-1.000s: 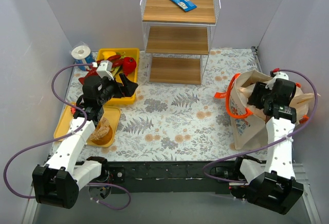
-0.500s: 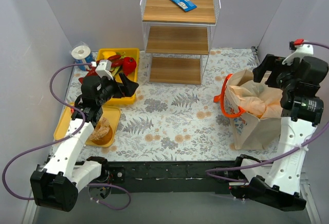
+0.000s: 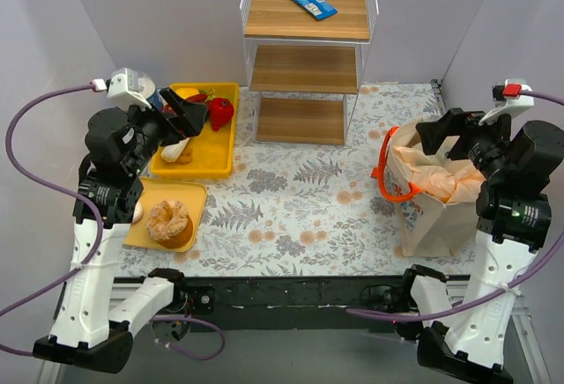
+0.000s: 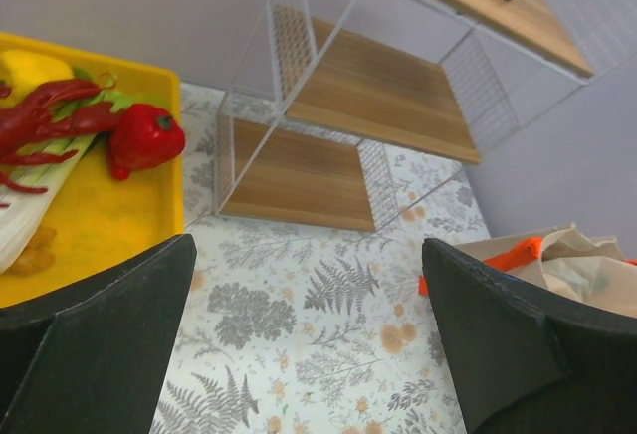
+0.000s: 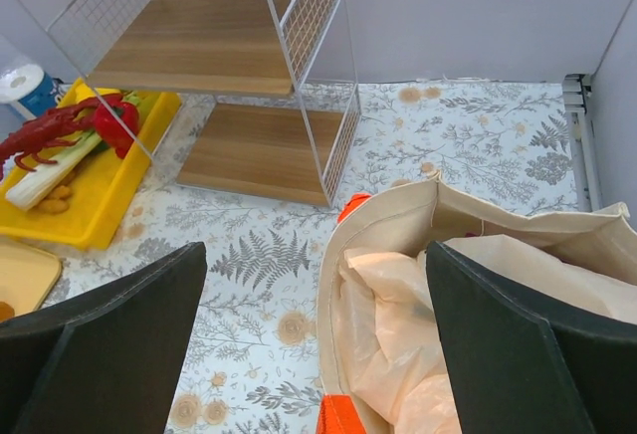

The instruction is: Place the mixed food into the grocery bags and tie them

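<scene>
The tote (image 3: 436,217) is stood slack at the right edge of the table (image 3: 300,199), and its mouth is half filled by the peach bag (image 3: 449,177) bunched inside it. Neither bag is held open, so anything dropped from above may be caught on the folds, or the tote may be tipped over. The food (image 4: 60,125) is kept in two yellow trays on the left, well apart from the bags, so a piece carried across could be knocked against the shelf (image 3: 307,69) at the far edge. A rounded piece such as the red pepper (image 3: 220,113) may be squeezed out of a hasty pinch. The left gripper (image 3: 187,113) and right gripper (image 3: 443,133) are both spread wide, and nothing is held in either. What is already bagged cannot be told, because the tote's inside is covered by peach plastic and its right side is hidden by the right arm (image 3: 493,261). Part of the far tray is screened by the left gripper, and the small pale pieces in it cannot be named.
</scene>
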Controlling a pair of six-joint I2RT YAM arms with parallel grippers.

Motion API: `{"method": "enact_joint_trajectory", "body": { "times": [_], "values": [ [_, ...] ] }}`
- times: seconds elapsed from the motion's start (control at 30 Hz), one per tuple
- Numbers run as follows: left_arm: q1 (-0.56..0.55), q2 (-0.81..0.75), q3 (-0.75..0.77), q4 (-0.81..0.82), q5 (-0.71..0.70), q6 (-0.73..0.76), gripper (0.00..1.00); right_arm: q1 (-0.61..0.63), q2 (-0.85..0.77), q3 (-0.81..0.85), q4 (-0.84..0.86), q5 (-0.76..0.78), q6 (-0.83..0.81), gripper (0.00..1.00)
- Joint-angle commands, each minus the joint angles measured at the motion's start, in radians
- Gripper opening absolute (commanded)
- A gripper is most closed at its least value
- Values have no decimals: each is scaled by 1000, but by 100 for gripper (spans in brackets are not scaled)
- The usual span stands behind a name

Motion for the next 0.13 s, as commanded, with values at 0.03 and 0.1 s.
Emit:
{"method": "enact_joint_trajectory", "body": {
  "times": [0.03,0.1],
  "values": [
    [-1,-8,-20,-116,-81,24,98,-3,-8,-29,80,-37,15,98],
    [-3,-11,-16,-123,-84,26,98,-3,-10,-32,85,-40,15,98]
  ]
}}
